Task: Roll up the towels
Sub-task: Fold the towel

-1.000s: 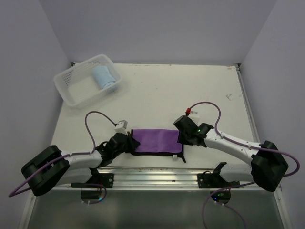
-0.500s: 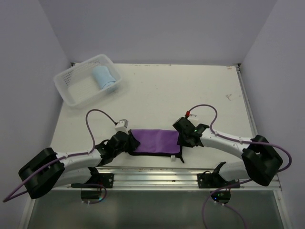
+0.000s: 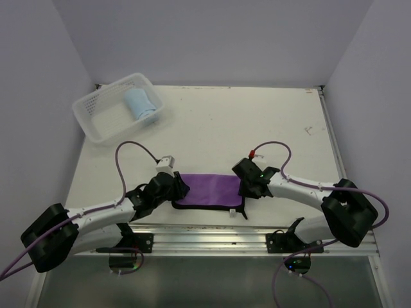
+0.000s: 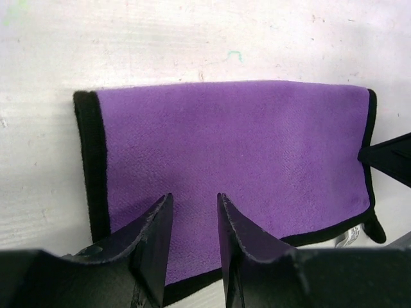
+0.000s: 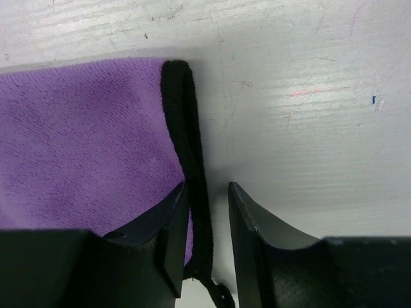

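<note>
The purple towel [image 3: 209, 190] lies folded flat near the table's front edge, purple face up with a black border [image 4: 95, 160]. My left gripper [image 3: 179, 190] is at its left end, and its jaws [image 4: 194, 200] stand open just over the purple cloth with nothing pinched. My right gripper [image 3: 248, 188] is at the right end. Its jaws [image 5: 209, 190] are open and straddle the towel's black edge [image 5: 186, 128], which rests against the left finger. The light blue towel [image 3: 140, 104] sits rolled up in the white basket [image 3: 96, 109].
The basket stands at the table's back left corner. A white tag [image 3: 232, 211] sticks out at the purple towel's near right corner. The metal rail [image 3: 205, 234] runs along the front edge just in front of the towel. A tip of the right gripper's finger [image 4: 393, 160] shows in the left wrist view.
My left gripper has opened and let go of the purple towel's left end. The towel now lies slightly further left. The right gripper has stayed at the right edge.
</note>
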You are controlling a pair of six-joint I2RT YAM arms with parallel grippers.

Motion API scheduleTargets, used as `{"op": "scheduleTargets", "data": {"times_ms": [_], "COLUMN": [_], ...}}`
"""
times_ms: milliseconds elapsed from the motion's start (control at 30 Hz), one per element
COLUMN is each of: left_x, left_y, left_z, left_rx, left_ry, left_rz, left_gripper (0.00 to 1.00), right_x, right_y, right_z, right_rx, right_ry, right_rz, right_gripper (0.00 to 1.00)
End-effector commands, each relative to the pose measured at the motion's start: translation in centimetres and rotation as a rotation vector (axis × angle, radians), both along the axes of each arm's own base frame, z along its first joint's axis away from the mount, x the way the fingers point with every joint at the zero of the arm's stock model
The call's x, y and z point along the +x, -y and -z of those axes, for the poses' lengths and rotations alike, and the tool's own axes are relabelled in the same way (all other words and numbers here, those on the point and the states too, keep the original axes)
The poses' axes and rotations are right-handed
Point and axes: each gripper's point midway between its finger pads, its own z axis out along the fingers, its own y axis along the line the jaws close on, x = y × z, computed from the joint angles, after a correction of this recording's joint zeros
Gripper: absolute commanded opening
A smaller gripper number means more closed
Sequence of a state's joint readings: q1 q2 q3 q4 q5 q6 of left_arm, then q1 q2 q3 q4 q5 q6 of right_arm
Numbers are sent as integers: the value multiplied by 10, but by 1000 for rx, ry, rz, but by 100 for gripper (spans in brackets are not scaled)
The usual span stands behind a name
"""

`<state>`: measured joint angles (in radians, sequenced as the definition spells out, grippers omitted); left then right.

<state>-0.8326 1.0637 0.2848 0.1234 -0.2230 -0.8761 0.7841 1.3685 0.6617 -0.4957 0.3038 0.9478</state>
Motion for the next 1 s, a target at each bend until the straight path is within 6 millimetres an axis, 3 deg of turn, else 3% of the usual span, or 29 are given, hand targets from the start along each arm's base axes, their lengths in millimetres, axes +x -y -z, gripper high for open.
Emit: {"op": "scheduleTargets", "data": {"times_ms": [0,200,300,400,533,700,867,967], "left_x": [14,39,50,57,63,64,72,75], "left_y": [11,5,5,0,-14,-17,-43,-58], "left_z": [-28,-76,-129,-156,-159,-169,-191,-191], "left_rx": [23,174,168,205,298,318,459,547], "left_ry": [95,175,263,332,342,332,397,425], "left_rz": [58,50,30,34,-2,-7,-55,-77], "left_gripper": [38,45,52,56,66,81,89,94], "right_x": [4,1,-2,-3,-3,-3,0,3], "right_y": [-4,9,7,6,6,14,27,41], "right_z": [7,16,22,23,20,7,-9,-23], "right_rx": [1,-65,-54,-47,-43,-74,-107,-162], "right_ry": [-7,-23,-33,-36,-36,-20,5,20], "right_rz": [11,21,22,14,-2,-16,-21,-17], "right_gripper": [34,28,24,18,9,0,0,0]}}
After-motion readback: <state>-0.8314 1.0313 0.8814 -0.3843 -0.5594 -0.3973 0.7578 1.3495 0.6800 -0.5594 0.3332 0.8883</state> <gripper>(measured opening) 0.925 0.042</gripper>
